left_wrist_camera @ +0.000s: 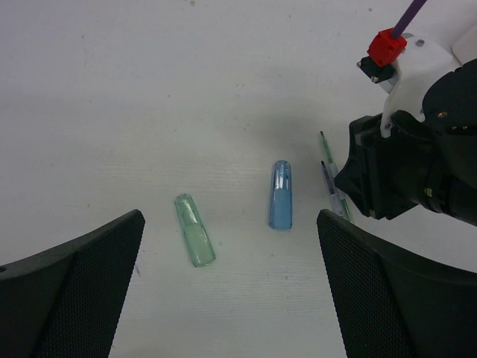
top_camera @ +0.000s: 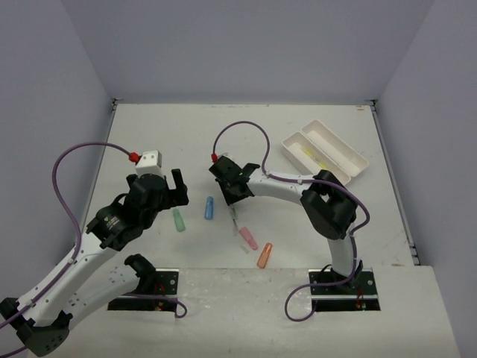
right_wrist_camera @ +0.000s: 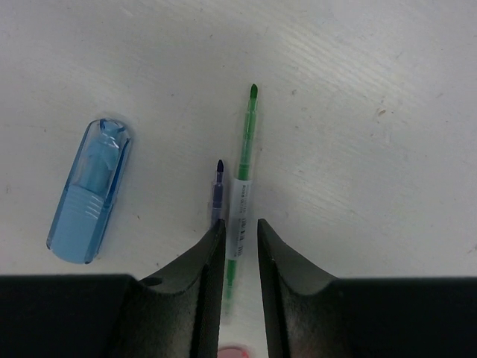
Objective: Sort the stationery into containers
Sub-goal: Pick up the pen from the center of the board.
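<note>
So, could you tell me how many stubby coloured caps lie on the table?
4: the green cap by the left gripper, the blue cap right of it, the pink cap and orange cap left of the right arm's base. Arms may hide others.

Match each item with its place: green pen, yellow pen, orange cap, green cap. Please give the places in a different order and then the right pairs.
Items
1. green pen
2. yellow pen
3. orange cap
4. green cap

Places
a. in the tray
b. between the jaws of the right gripper
c. closest to the near edge of the table
d. just left of the blue cap

Pairs: 1-b, 2-a, 3-c, 4-d
</note>
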Controlling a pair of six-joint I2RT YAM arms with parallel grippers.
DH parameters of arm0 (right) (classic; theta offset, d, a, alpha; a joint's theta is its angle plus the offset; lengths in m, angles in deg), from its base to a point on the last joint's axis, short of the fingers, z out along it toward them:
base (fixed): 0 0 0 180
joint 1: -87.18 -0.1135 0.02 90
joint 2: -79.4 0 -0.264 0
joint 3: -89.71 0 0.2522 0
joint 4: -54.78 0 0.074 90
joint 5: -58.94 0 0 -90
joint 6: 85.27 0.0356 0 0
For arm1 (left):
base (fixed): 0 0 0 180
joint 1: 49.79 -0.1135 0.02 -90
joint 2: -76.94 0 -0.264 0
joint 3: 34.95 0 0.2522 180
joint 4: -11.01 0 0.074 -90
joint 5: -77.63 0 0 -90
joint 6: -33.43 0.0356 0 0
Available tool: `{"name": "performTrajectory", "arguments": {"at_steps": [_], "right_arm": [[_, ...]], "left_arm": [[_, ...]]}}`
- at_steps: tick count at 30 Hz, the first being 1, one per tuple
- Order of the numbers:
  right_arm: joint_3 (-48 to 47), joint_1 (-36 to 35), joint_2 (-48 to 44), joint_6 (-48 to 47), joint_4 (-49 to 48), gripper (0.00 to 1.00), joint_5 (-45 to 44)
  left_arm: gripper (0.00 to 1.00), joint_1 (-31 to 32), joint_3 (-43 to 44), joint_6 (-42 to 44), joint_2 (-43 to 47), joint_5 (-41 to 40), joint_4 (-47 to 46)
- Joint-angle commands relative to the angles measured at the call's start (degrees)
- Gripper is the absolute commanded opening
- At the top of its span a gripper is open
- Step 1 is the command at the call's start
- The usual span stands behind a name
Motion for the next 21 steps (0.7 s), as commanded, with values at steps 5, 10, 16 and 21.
{"name": "performTrajectory", "arguments": {"at_steps": [5, 10, 16, 21], "right_arm": [[-2.17, 0.29, 1.70, -0.69, -0.40, 0.24, 0.48], [-1.75, 0.38, 2.37, -0.75, -0.05, 0.23, 0.18], [-0.75, 0.38, 3.38, -0.23, 0.21, 0.22, 0.78], [-0.44, 0.40, 3.72, -0.29, 0.39, 0.13, 1.21]], "left_arm": [[1.00, -0.20, -0.24, 2.31, 0.56, 0.90, -2.28], [1.00, -0.20, -0.24, 2.31, 0.62, 1.14, -2.37], [1.00, -0.25, -0.32, 2.27, 0.46, 0.66, -2.24], [1.00, -0.20, 0.16, 1.26, -0.65, -0.66, -1.14]]}}
